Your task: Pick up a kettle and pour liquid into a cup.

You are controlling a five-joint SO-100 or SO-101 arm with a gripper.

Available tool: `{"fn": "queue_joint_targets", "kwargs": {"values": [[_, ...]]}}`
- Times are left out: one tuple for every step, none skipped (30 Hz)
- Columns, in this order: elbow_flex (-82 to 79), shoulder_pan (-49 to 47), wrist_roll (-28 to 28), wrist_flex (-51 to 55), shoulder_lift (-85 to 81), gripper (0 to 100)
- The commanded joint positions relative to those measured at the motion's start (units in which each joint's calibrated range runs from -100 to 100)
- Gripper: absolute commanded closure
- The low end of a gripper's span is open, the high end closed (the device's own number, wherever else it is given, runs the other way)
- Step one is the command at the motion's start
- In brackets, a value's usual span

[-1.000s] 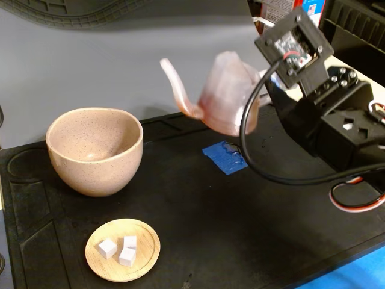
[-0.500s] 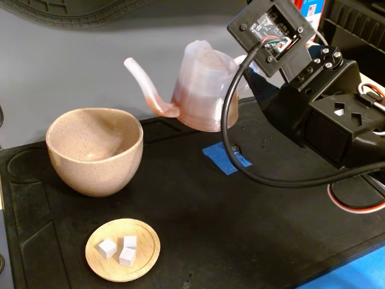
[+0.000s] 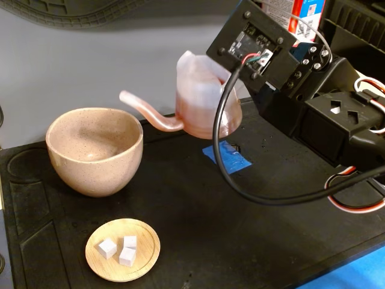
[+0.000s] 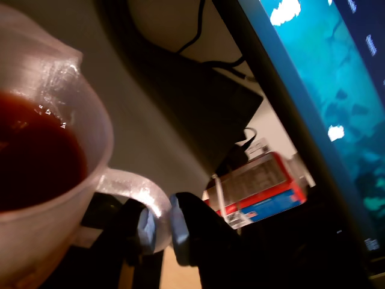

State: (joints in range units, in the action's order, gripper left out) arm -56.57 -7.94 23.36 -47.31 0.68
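I see the gripper clamped on the kettle handle, kettle lifted above the black mat, spout just short of the cup.

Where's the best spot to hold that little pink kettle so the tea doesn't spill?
By its loop handle, coming from the side opposite the spout. The loop is thin enough to pinch, and the gripper is clamped on it that way in the wrist view. The kettle body is wide, smooth and open-topped with liquid inside.
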Motion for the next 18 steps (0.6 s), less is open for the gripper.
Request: {"fn": "queue_joint_targets", "kwargs": {"values": [[3.76,-0.09,-2.13,-0.21,-3.84,99],[4.03,-0.62,-2.13,-0.21,-3.84,99],[5.67,-1.15,-2.19,-0.21,-3.76,99],[7.30,-1.38,-2.24,-0.21,-3.24,99],[7.75,-1.46,-3.03,-0.21,-3.16,99],[7.93,-1.46,-4.44,-0.21,-3.16,99],[7.93,-1.46,-4.86,-0.21,-3.16,99],[7.93,-1.46,-4.92,-0.21,-3.16,99],[7.93,-1.46,-5.86,-0.21,-3.33,99],[7.93,-1.46,-7.59,-0.21,-3.50,99],[7.93,-1.53,-8.17,-0.21,-3.42,99],[7.93,-1.53,-8.85,-0.21,-3.42,99],[7.93,-1.76,-12.00,-0.21,-3.67,99],[7.93,-2.22,-12.00,-0.21,-3.76,99],[7.93,-2.30,-12.05,-0.21,-3.42,99],[7.93,-2.22,-12.11,-0.21,-3.42,99],[7.93,-2.22,-13.79,-0.21,-3.42,99],[7.93,-2.37,-15.67,-0.21,-3.59,99]]}}
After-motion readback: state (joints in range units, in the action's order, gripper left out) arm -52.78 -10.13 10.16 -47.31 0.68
